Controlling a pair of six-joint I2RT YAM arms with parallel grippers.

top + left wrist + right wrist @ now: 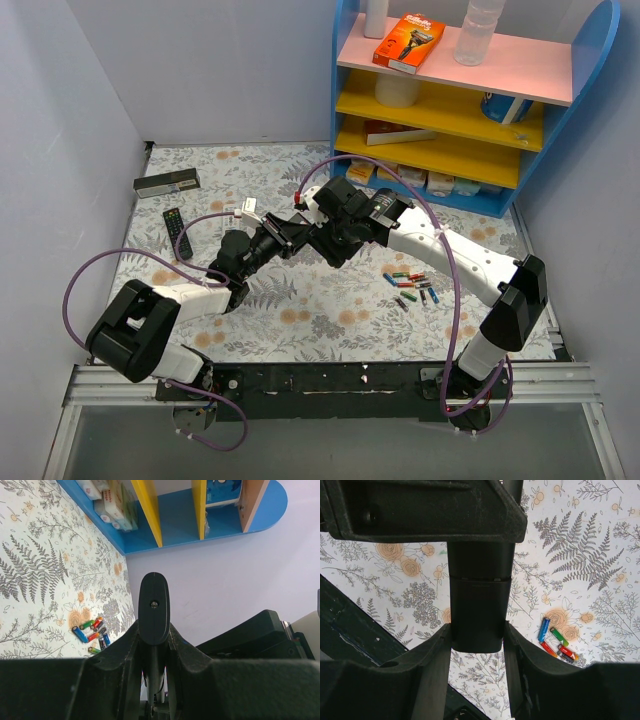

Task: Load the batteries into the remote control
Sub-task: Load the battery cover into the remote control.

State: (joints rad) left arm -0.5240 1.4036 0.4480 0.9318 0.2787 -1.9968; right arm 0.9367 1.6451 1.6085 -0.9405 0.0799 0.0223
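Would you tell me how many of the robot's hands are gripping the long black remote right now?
2. The left hand clamps one end of the remote control; the right hand clamps the opposite end, facing it. Neither is hidden.

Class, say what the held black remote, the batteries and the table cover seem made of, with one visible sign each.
Remote control: likely moulded plastic, matt black, seam across its body. Batteries: probably metal cells; glossy coloured wrappers catch light. Table cover: printed cloth or vinyl, flat fern pattern; cannot tell which.
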